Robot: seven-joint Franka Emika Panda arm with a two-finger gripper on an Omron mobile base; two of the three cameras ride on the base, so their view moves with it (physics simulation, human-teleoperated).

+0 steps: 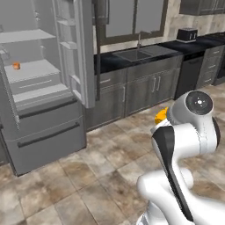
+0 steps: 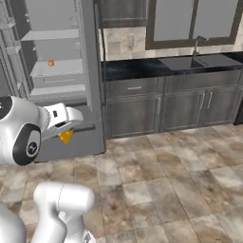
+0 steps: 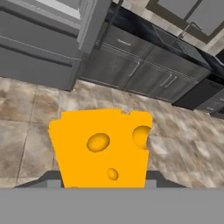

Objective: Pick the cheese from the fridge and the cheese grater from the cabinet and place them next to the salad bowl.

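**Cheese wedge clamped in the gripper, out on the kitchen floor**

The two-finger gripper (image 2: 66, 135) is clenched on the yellow-orange holed cheese wedge (image 3: 103, 146), carried above the brown stone-tile floor (image 2: 156, 175). At ten o'clock in the left base view stands the tall light-grey fridge (image 1: 48, 132), door open, a small orange cup (image 1: 16, 66) on its shelf.
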